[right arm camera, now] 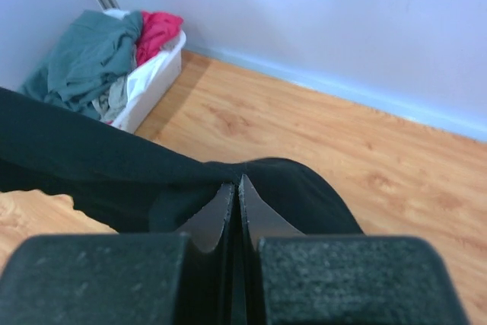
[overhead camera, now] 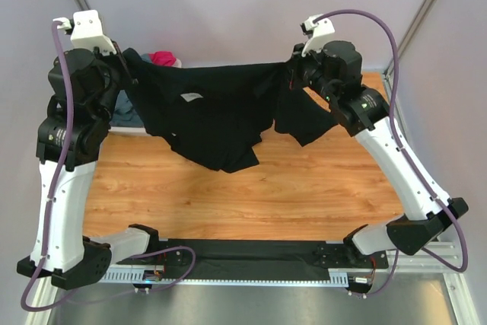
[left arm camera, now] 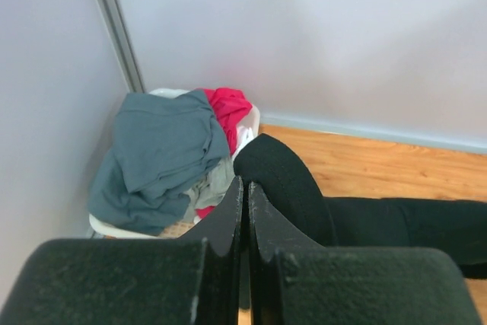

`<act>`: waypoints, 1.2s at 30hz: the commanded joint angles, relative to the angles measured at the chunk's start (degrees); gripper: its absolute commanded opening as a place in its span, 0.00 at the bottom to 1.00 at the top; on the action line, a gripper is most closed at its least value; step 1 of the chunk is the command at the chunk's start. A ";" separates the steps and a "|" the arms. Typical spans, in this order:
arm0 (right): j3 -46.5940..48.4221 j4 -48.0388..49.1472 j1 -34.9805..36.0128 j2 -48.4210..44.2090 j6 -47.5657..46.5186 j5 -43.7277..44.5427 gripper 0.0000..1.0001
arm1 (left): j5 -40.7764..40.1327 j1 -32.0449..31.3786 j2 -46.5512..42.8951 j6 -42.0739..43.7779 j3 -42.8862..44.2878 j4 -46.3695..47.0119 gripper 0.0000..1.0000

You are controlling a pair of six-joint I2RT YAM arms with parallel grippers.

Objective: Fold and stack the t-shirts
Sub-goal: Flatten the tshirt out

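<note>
A black t-shirt point(overhead camera: 209, 116) hangs stretched in the air between my two grippers above the back of the wooden table point(overhead camera: 304, 180), its lower part drooping toward the boards. My left gripper point(overhead camera: 131, 72) is shut on its left end; in the left wrist view the black t-shirt point(left arm camera: 297, 188) bulges just past the closed tips of the left gripper point(left arm camera: 246, 183). My right gripper point(overhead camera: 291, 74) is shut on its right end, and the black t-shirt point(right arm camera: 304, 188) folds over the right gripper point(right arm camera: 237, 182). A slate grey-blue t-shirt point(left arm camera: 156, 150) and a magenta-red t-shirt point(left arm camera: 228, 108) lie heaped in the basket.
The white plastic basket point(right arm camera: 152, 81) stands at the table's back left corner against the wall. A metal frame post point(left arm camera: 114, 20) rises behind it. A black strip point(overhead camera: 251, 253) runs along the near edge between the arm bases.
</note>
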 commanded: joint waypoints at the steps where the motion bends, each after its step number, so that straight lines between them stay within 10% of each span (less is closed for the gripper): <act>1: 1.66 -8.13 -2.80 -0.61 3.00 -4.37 0.00 | 2.35 0.32 -0.20 0.85 2.53 -0.09 0.00; 8: -3.25 -15.26 -4.47 -2.46 5.38 -10.88 0.00 | 9.48 0.24 -0.47 -5.74 2.28 -7.21 0.00; 19: -30.59 -8.24 -13.62 1.84 11.36 -19.86 0.00 | 11.32 0.24 -1.44 -13.48 -25.05 -2.39 0.00; 28: -21.76 -1.81 -14.50 18.08 8.03 -12.66 0.02 | 12.47 -1.26 7.35 -21.04 -33.32 6.05 0.00; 36: -7.57 -18.32 -14.32 24.37 4.58 -9.74 0.63 | 6.68 -2.23 14.46 -20.61 -32.89 9.66 0.00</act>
